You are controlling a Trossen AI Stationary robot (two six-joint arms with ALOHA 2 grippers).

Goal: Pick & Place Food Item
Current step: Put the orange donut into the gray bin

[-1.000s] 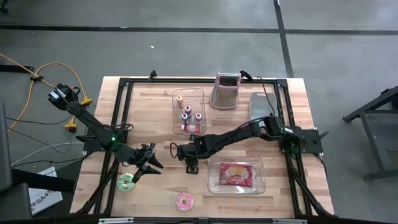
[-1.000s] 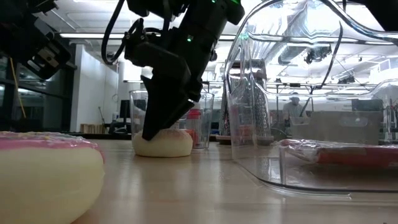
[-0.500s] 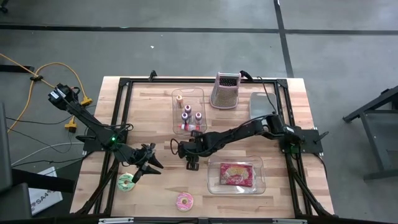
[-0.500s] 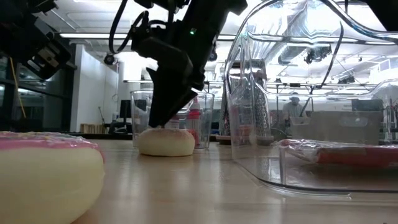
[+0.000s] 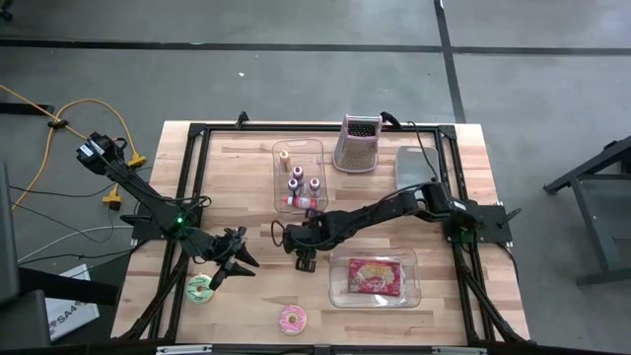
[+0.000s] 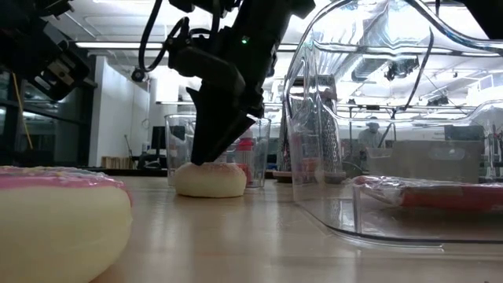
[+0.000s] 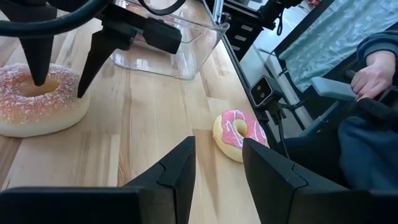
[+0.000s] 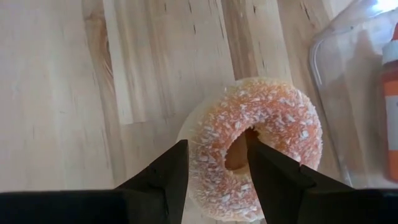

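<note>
The coconut donut (image 8: 255, 149) is a pale ring with an orange-pink top dusted in white flakes and a small hole at its middle, and it lies flat on the bare wooden table (image 5: 237, 168) near the centre, just in front of the bottle tray (image 5: 299, 176). The right gripper (image 5: 302, 262) stands straight over it with its fingers parted, one finger tip above the hole and the other above the ring's rim; the donut rests on the wood. The left gripper (image 5: 219, 279) hangs over the near left part of the table, fingers apart and empty. The bottle tray is a clear box holding several small bottles, some with purple caps, one with an orange top and one red one lying at its near end. Right of the donut, a clear lidless container (image 5: 375, 277) holds a flat red-and-pink packet (image 5: 374, 276). A green-frosted donut (image 5: 200, 288) lies at the near left, and a pink-frosted donut (image 5: 292, 318) by the near edge. At the far side stand a metal grater (image 5: 357, 143) and a grey box (image 5: 414, 165).
</note>
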